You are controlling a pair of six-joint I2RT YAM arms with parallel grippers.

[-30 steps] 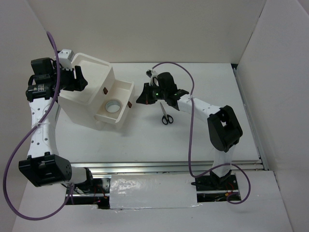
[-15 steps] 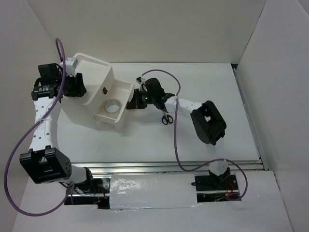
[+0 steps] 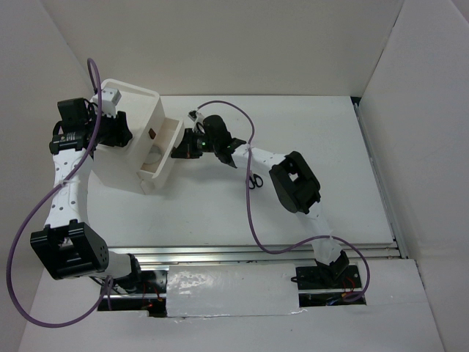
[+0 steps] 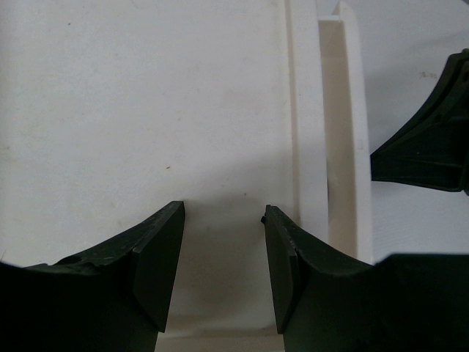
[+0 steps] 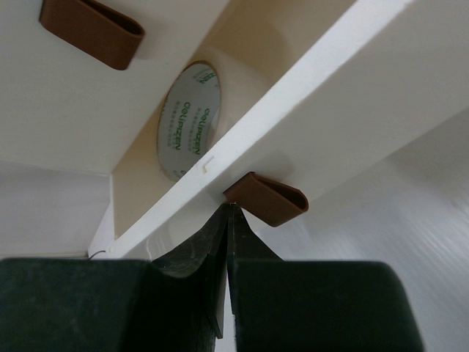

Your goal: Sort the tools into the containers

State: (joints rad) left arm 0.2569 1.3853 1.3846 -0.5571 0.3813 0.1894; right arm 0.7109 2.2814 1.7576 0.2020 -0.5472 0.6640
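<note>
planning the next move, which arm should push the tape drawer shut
Right: the right end effector is shut at the drawer's handle; the left end effector sits open on the cabinet's other side.

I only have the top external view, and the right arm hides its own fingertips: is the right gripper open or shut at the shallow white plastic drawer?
Observer: Shut. In the right wrist view the right gripper has its fingers together just below the small red-brown handle of the shallow white plastic drawer.
Operator: What's inside that drawer?
Observer: A white tape roll with a green-printed label.
Operator: And the left gripper?
Observer: Open, fingers apart over the tall white cabinet.
</note>
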